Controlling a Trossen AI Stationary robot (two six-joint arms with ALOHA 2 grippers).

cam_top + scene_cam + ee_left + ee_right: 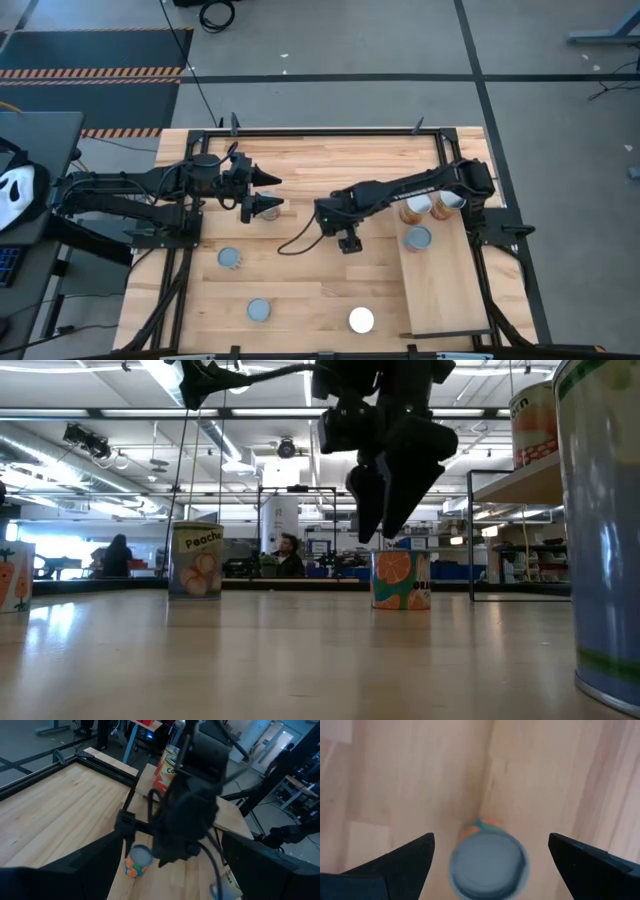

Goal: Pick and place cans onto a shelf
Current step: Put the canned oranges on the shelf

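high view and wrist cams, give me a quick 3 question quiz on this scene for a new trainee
1. True or false: the right gripper is shut on the orange-labelled can.
2. In the high view, how many cans stand on the shelf?
3. Where on the table does the shelf lie? A: on the robot's left side. B: on the robot's right side. C: across the middle.

Key:
1. False. Its fingers are open, with the can below and between them.
2. Three, all at the shelf's far end.
3. B.
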